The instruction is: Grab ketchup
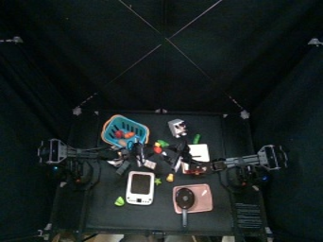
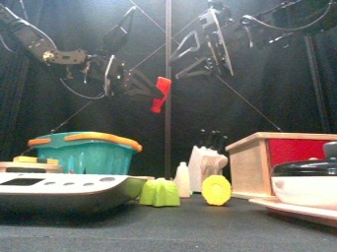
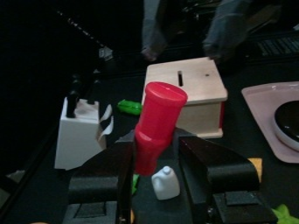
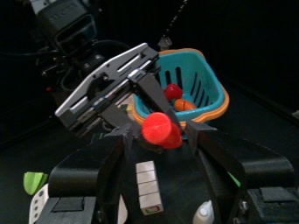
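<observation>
Holding the red ketchup bottle (image 2: 161, 94) in the air, the left gripper (image 3: 160, 166) has its jaws clamped on the bottle's lower part, well above the table (image 2: 158, 231). In the left wrist view the bottle (image 3: 156, 125) rises between the two jaws, cap end away from the camera. The right gripper (image 4: 160, 150) faces the bottle's top end with its jaws spread wide on either side of it, not pressing it; in that view the red cap (image 4: 160, 131) sits between the jaws, with the left gripper behind it.

From the front, the bottle hangs tilted at mid-height, left of the centre pole.

On the table below stand a teal basket (image 2: 85, 154) with an orange rim at the left, a white scale (image 2: 66, 187) near the front left, a wooden box (image 2: 279, 157) at the right, a white knife block (image 2: 203, 167) in the middle, and a small white bottle (image 2: 183, 178) beside it. A lemon (image 2: 216, 190) and a green pepper piece (image 2: 160, 193) lie near the front. A pan on a pink plate (image 2: 303, 205) sits at the near right.
</observation>
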